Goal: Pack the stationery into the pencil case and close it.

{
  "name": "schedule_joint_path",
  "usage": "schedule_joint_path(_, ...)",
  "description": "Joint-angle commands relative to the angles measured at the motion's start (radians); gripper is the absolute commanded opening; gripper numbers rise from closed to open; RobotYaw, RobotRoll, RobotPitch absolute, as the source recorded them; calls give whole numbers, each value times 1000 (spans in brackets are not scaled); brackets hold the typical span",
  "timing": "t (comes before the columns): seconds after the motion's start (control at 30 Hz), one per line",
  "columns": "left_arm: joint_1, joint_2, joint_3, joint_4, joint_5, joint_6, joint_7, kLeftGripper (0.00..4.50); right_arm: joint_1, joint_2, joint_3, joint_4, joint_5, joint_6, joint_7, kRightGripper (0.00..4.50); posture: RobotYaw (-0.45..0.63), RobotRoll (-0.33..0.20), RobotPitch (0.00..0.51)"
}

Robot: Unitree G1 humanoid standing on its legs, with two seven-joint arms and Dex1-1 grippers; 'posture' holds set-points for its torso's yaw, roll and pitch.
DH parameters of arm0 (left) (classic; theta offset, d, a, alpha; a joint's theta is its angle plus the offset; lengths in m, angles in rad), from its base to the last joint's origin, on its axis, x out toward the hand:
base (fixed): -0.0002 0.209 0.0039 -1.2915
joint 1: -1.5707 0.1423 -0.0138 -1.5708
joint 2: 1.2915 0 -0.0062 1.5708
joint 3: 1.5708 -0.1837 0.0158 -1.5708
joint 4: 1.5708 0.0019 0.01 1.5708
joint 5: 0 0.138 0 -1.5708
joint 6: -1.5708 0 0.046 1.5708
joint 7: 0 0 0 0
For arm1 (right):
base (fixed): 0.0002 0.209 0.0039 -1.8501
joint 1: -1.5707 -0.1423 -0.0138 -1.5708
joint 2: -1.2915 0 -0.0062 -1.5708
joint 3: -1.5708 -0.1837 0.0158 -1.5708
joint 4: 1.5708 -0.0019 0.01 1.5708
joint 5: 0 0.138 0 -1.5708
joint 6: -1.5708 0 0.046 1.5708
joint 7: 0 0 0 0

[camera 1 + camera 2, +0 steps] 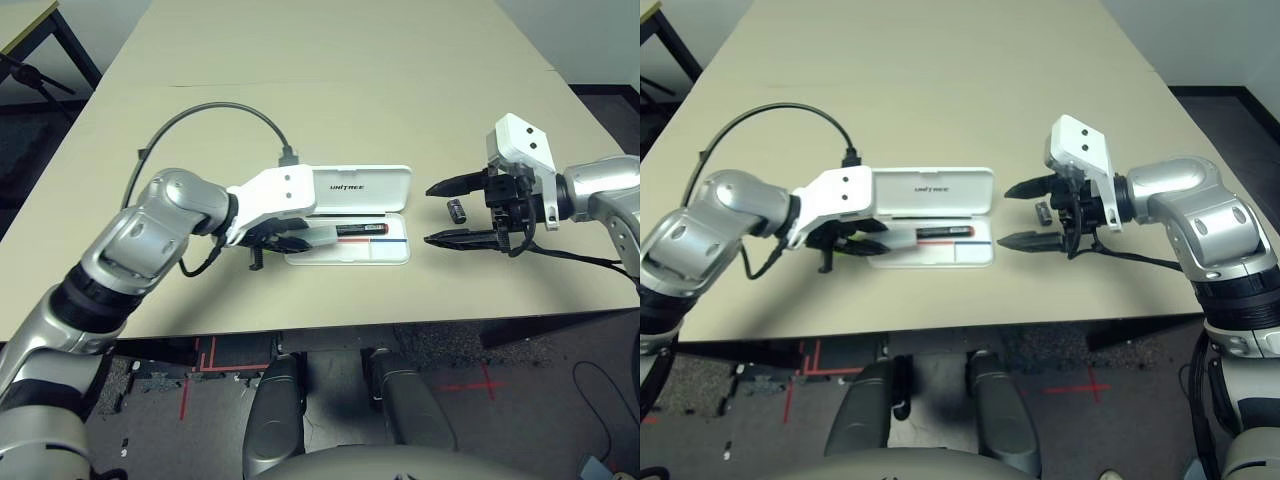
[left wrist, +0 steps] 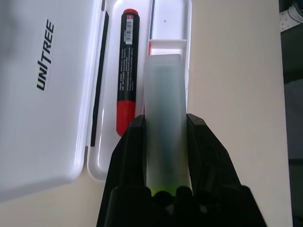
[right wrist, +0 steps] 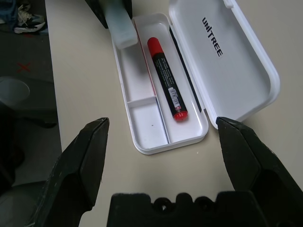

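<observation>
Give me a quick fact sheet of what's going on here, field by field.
case: white case lying open on the table, lid back
in the case: red marker
left gripper: left gripper shut on a pale green stick, at the case's end
right gripper: right gripper open, beside the case, holding nothing
still out: small black piece on the table between the right gripper's fingers

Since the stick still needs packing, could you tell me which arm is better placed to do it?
Left: its gripper already clamps the pale-green stick over the open case; the right gripper stands open, empty.
</observation>
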Motion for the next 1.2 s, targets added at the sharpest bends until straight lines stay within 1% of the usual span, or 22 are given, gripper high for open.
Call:
schedule_joint_path(0.03, -22, -25, -58, 43, 47, -47, -4, 1093, 10, -3, 15, -11, -7, -3, 1, 4500, -49, 0, 175)
schedule_joint_path(0.13, -29, -61, -93, 78, 79, -86, 0, 1093, 12, -3, 16, -11, -9, -4, -1, 4500, -54, 0, 176)
schedule_joint_path(0.3, -32, -115, -114, 96, 91, -113, -7, 1093, 16, -2, 18, -16, -11, -5, -4, 4500, -63, 0, 178)
schedule_joint_path(0.57, -25, -148, -116, 117, 108, -120, 2, 1093, 28, -10, 15, -29, -11, 1, -8, 4500, -75, 0, 181)
schedule_joint_path(0.9, -26, -149, -109, 120, 128, -118, 6, 1142, 29, -12, 19, -28, -14, -3, -8, 4500, -74, 0, 178)
schedule_joint_path(1.1, -27, -134, -92, 112, 124, -113, 5, 3320, 22, -8, 24, -19, -18, -9, -8, 4500, -69, 0, 175)
schedule_joint_path(1.17, -25, -117, -74, 103, 112, -115, -4, 4155, 21, -8, 24, -17, -18, -12, -8, 4500, -69, 0, 174)
schedule_joint_path(1.2, -22, -106, -62, 98, 105, -119, -10, 4479, 21, -8, 24, -16, -19, -13, -8, 4500, -68, 0, 174)
